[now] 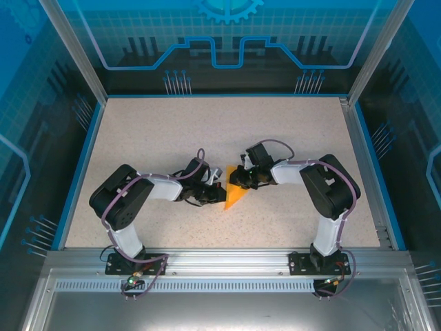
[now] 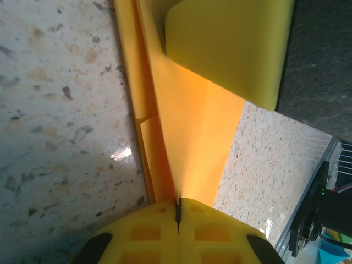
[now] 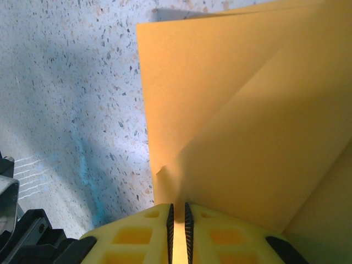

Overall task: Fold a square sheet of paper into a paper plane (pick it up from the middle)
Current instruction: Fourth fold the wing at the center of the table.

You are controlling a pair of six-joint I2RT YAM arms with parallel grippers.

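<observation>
My left gripper is pinched tight on one edge of the folded sheet of paper. My right gripper, a slit apart, is over the paper, above mid-table.

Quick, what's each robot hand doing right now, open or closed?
Left hand: closed, pinching the orange paper.
Right hand: part open, over the same orange paper.

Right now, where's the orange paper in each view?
Top external: orange paper near the middle of the speckled tabletop.
Left wrist: orange paper runs up the middle from the left fingers.
Right wrist: orange paper covers the upper right.
Shared landmark: speckled tabletop beside it.
</observation>
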